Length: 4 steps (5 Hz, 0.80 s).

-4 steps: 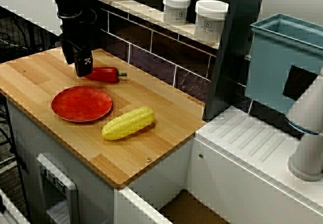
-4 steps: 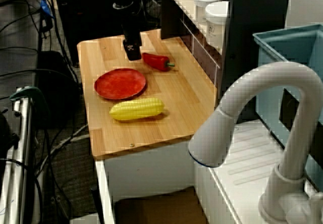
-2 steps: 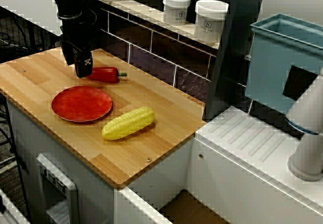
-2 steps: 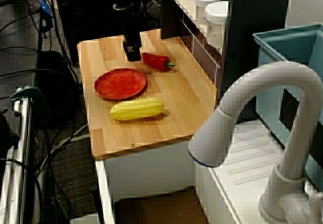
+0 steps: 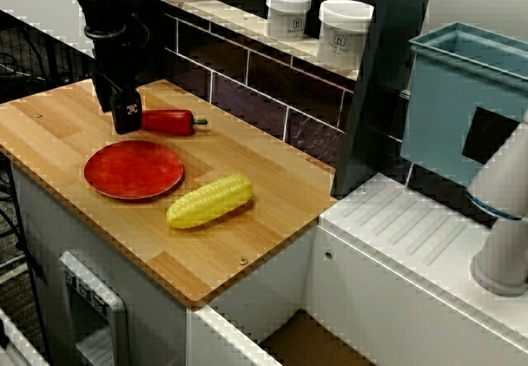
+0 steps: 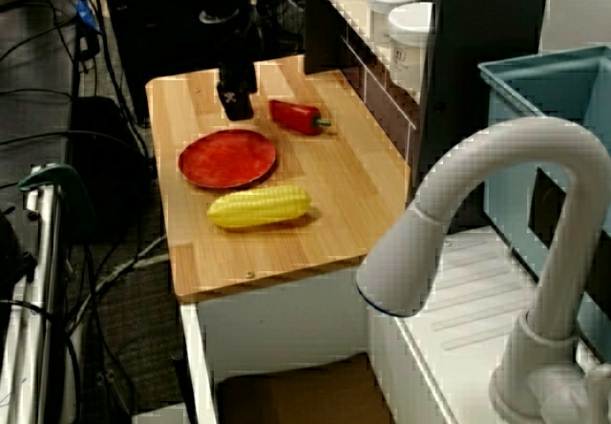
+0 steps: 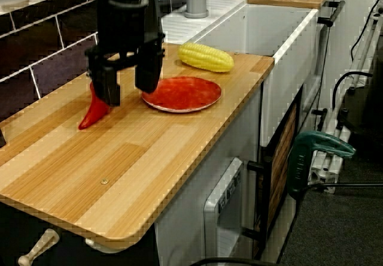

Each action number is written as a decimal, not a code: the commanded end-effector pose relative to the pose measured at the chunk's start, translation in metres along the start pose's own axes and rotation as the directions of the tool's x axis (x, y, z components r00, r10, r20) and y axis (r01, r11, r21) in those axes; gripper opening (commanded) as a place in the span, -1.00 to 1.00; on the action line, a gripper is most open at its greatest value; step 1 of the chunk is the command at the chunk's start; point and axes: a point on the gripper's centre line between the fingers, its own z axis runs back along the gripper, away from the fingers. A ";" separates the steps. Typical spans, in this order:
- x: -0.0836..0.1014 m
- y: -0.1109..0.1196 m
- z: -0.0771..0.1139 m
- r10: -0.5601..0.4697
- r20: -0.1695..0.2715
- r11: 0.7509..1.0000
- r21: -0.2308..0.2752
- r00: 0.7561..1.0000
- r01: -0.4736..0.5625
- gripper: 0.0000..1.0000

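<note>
In the view from above, the black gripper (image 5: 125, 117) is hovering just beside the glossy red chili pepper (image 5: 169, 121), which is lying on the wooden countertop (image 5: 247, 242). In the view past the tap, the gripper's opening is staying out of sight. In the low view along the counter, the jaws are standing wide apart and holding nothing. Centring them over the pepper's (image 7: 93, 115) thick middle is looking wise, since one finger (image 7: 105, 89) is covering its far end.

My claw (image 7: 127, 88) was matt black, plastic by the look of it, its fingers (image 7: 108, 89) dull and smooth. The pepper (image 5: 167, 121) beside it had a glossy red skin. The plate (image 5: 132, 170) was smooth with a soft sheen, the corn (image 5: 209, 201) knobbly and waxy yellow. The counter (image 5: 247, 234) was strip wood with a satin finish. The wall tiles (image 5: 247, 102) behind were dark and glossy.
</note>
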 end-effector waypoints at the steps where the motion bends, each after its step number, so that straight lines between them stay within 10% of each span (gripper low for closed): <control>1: 0.004 0.002 0.017 -0.146 0.158 0.989 -0.007 0.977 0.149 1.00; 4: 0.026 0.001 0.031 -0.337 0.293 0.942 0.094 0.895 0.324 1.00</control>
